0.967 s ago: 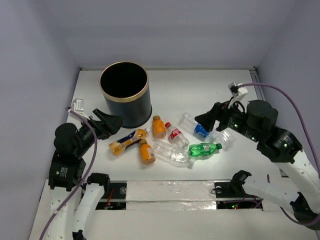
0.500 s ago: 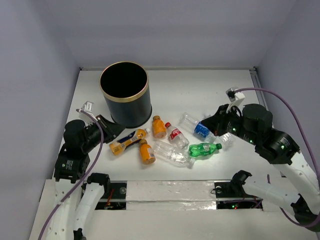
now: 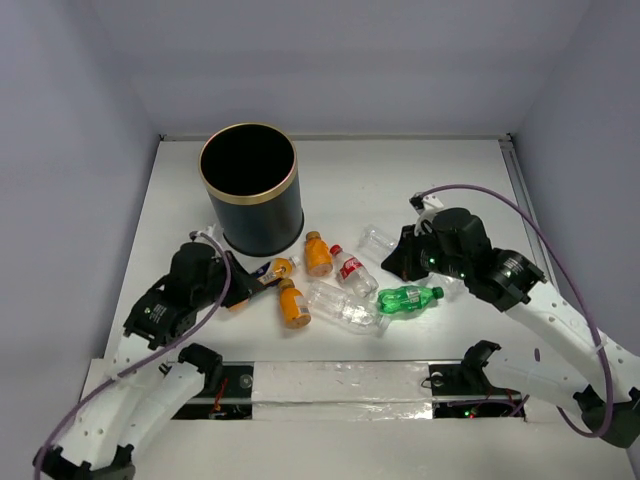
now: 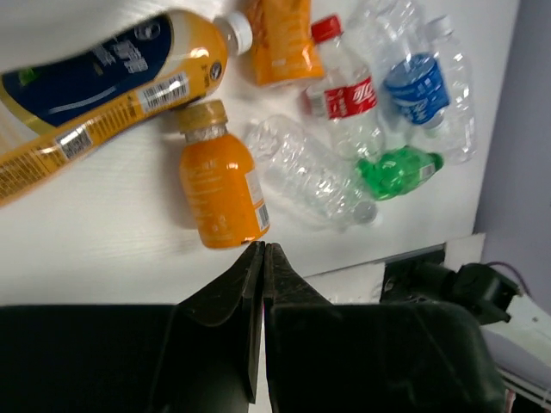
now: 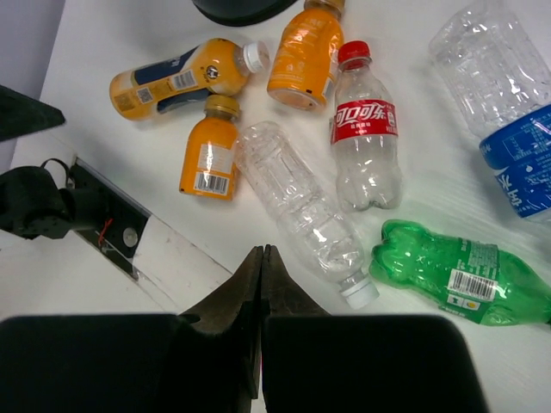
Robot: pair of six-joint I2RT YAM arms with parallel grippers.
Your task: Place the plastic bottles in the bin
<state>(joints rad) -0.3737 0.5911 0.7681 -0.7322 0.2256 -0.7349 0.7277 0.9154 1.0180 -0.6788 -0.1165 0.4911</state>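
Hovering over the bottles (image 3: 352,270), I hold left gripper (image 4: 262,249) and right gripper (image 5: 261,251) pressed together, empty | all lying on table (image 3: 400,170) beside bin (image 3: 262,225) | nothing binned that I can see.

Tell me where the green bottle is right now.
In the top view the green bottle lies on its side, right of centre, on the right side of the bottle cluster, its base beside the cap of the clear unlabelled bottle.

You look down on a white table (image 3: 430,175), lavender walls (image 3: 330,60) closing it from 9 to 3 o'clock, a white strip (image 3: 340,381) at 6 o'clock.
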